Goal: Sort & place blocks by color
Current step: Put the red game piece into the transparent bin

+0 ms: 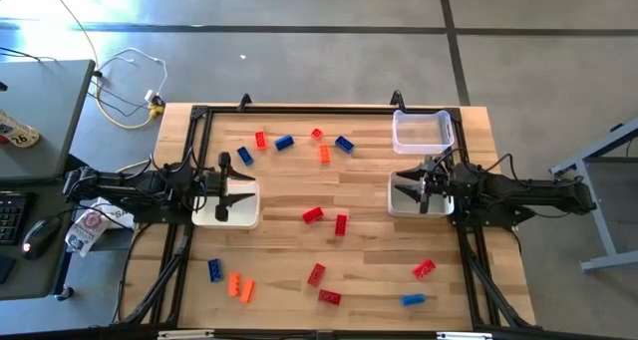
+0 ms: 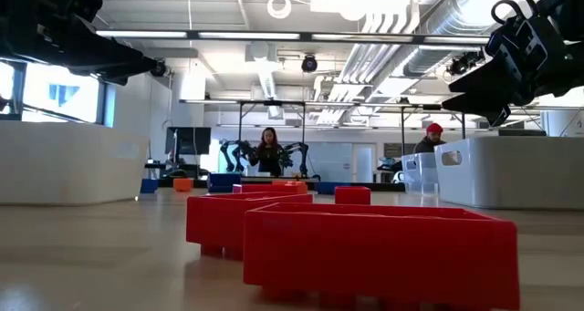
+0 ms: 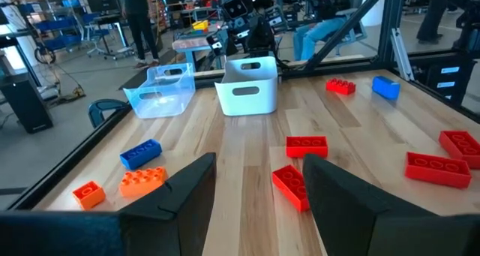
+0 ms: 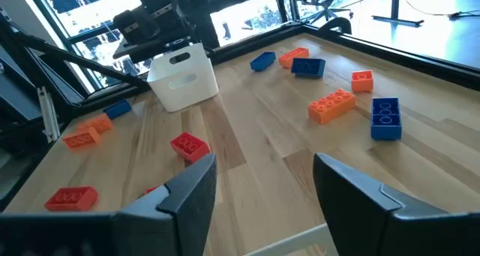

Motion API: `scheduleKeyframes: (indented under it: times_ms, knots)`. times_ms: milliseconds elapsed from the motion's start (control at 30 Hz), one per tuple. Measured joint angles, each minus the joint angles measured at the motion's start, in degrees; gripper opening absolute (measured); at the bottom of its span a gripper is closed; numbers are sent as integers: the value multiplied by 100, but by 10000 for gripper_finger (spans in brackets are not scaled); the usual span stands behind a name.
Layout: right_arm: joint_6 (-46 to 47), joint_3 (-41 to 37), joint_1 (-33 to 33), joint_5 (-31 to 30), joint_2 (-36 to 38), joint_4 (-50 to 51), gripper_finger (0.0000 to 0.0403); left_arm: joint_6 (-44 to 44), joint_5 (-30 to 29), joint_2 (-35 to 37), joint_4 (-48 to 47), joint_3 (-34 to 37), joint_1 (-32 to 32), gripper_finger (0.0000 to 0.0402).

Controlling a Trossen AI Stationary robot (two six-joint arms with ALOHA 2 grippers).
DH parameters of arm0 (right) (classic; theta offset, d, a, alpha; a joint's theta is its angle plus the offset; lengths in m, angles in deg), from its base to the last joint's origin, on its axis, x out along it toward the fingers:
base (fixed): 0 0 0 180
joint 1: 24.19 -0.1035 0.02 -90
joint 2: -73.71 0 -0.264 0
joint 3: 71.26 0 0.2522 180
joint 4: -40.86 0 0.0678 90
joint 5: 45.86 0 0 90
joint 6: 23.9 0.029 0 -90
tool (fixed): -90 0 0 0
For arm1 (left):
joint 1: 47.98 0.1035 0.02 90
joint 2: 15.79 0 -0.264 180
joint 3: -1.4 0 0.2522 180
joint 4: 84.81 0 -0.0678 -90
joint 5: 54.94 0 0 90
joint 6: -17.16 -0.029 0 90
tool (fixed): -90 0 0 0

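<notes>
Across the wooden table (image 1: 329, 250), small red, orange and blue blocks are scattered loose, none of them held. Near the far edge, a red block (image 1: 260, 139), three blue ones (image 1: 284, 142), an orange block (image 1: 325, 154) and a small red-orange one are seen; two red blocks (image 1: 313, 215) lie near the middle, and more red, orange and blue ones lie toward the near edge. The left gripper (image 1: 242, 192) is held above a white bin (image 1: 249, 215) at the table's left side, its fingers (image 3: 191, 196) spread apart with nothing between them. The right gripper (image 1: 407, 189) is held above another white bin (image 1: 399, 206) at the right side, its fingers (image 4: 187, 188) likewise parted and empty. A clear bin (image 1: 423, 131) stands just beyond the right white bin, at the far right corner. Two people are seen in the room behind the table in the low view.
</notes>
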Motion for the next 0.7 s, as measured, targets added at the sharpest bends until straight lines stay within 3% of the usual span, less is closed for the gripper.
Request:
scheduleKeyframes:
  times_ms: [367, 700]
  knots:
    - [0, 2, 0, -83, 0, -2, 209, 27, 0, 0, 1, 0, 0, 188]
    - [836, 1, 0, -52, 0, -4, 209, 1393, 0, 0, 25, 0, -1, 188]
